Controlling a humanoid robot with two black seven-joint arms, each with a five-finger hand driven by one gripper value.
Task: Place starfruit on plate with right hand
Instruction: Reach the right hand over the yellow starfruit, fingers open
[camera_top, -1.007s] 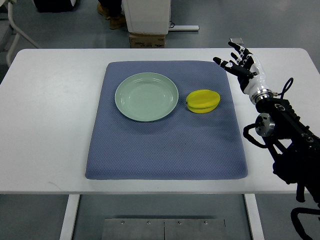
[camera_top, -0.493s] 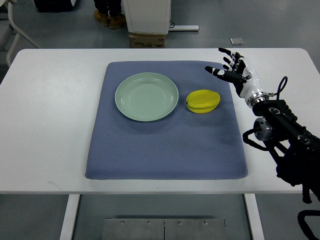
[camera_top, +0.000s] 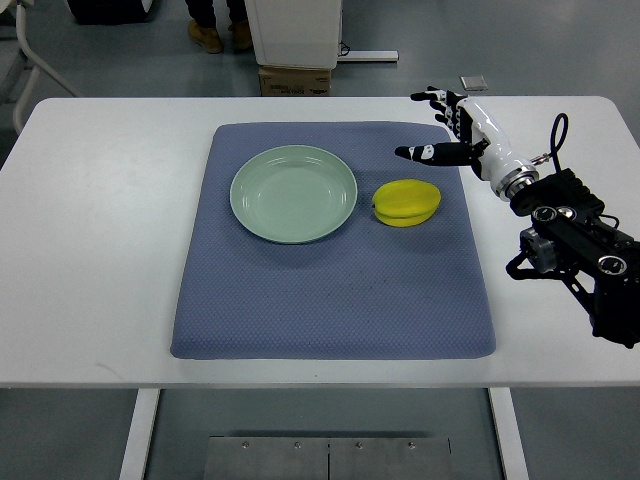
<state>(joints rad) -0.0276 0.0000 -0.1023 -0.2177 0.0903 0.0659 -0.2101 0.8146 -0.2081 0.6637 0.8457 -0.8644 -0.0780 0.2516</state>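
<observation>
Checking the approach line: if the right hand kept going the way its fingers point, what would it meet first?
The right hand points left, passing behind the starfruit. Likely the mat beyond the plate; height is unclear.

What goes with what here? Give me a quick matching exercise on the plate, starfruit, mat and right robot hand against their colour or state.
Things:
1. plate
2. starfruit
3. mat
4. right robot hand

Descriptions:
A. yellow, lying on the mat right of the plate
B. blue-grey, spread on the white table
C. open, fingers spread, beyond the fruit
D. pale green, empty

Pairs: 1-D, 2-A, 3-B, 4-C
</observation>
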